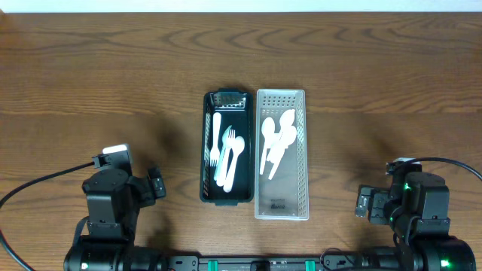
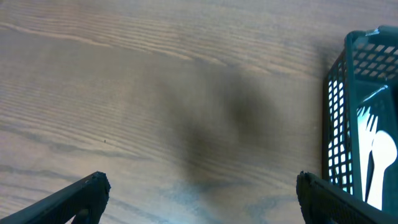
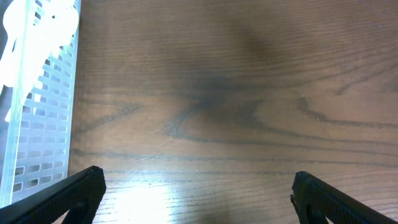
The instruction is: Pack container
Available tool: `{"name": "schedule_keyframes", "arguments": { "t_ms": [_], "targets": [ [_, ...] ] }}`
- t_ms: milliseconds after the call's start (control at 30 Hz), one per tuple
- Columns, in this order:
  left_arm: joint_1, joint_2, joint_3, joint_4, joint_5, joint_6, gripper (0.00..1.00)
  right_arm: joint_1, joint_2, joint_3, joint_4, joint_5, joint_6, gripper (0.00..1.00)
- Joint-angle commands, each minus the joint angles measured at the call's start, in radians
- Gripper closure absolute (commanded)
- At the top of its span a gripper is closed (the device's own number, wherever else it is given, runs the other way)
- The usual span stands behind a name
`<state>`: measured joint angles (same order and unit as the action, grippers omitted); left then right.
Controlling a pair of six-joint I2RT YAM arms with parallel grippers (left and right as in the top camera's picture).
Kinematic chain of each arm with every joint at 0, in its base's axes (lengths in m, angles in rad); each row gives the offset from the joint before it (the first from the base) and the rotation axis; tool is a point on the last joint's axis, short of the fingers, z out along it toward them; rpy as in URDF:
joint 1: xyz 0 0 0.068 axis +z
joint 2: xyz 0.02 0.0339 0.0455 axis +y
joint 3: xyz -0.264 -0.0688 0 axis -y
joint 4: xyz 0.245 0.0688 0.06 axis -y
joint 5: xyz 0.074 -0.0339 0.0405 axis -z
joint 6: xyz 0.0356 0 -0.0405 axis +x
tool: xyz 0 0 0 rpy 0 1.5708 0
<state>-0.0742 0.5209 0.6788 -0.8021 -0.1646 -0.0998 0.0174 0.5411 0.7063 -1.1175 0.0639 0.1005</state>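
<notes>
Left gripper (image 1: 154, 184): jaws wide, empty. To its right lies the dark green perforated plastic basket (image 1: 226, 96) of mixed white plastic cutlery (image 1: 230, 154), long axis running away from the robot. Just beside it stands the translucent white perforated plastic tray (image 1: 281, 94) of white plastic spoons (image 1: 275, 139), nearer the right gripper (image 1: 365, 205), also wide and empty.

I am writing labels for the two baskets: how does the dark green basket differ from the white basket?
The dark green basket holds mixed cutlery; the white basket holds spoons. The white basket looks longer and reaches nearer to the robot than the dark green basket. The dark green basket has dark walls, the white basket pale ones. Both are perforated, rectangular, and lie side by side.
</notes>
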Motion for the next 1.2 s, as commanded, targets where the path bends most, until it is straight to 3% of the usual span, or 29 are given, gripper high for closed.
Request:
{"name": "schedule_keyframes", "arguments": {
  "t_ms": [0,200,600,867,1067,1167],
  "targets": [
    [-0.004,0.0,-0.005,-0.005,-0.013,0.01,0.02,0.008,-0.004,-0.002,-0.001,0.011,-0.004,0.01],
    [-0.004,0.0,-0.005,-0.005,-0.012,0.01,0.02,0.008,-0.056,-0.002,-0.001,0.011,-0.004,0.01],
    [-0.004,0.0,-0.005,-0.005,-0.012,0.01,0.02,0.032,-0.464,-0.078,0.076,-0.046,0.004,0.01],
    [-0.004,0.0,-0.005,-0.005,-0.012,0.01,0.02,0.043,-0.526,-0.387,0.512,-0.072,0.002,0.01],
    [-0.004,0.0,-0.005,-0.005,-0.012,0.01,0.02,0.07,-0.533,-0.56,0.89,-0.072,-0.134,0.01],
    [-0.004,0.0,-0.005,-0.005,-0.012,0.01,0.02,0.077,-0.536,-0.614,0.987,-0.072,-0.159,0.01]
  ]
}}
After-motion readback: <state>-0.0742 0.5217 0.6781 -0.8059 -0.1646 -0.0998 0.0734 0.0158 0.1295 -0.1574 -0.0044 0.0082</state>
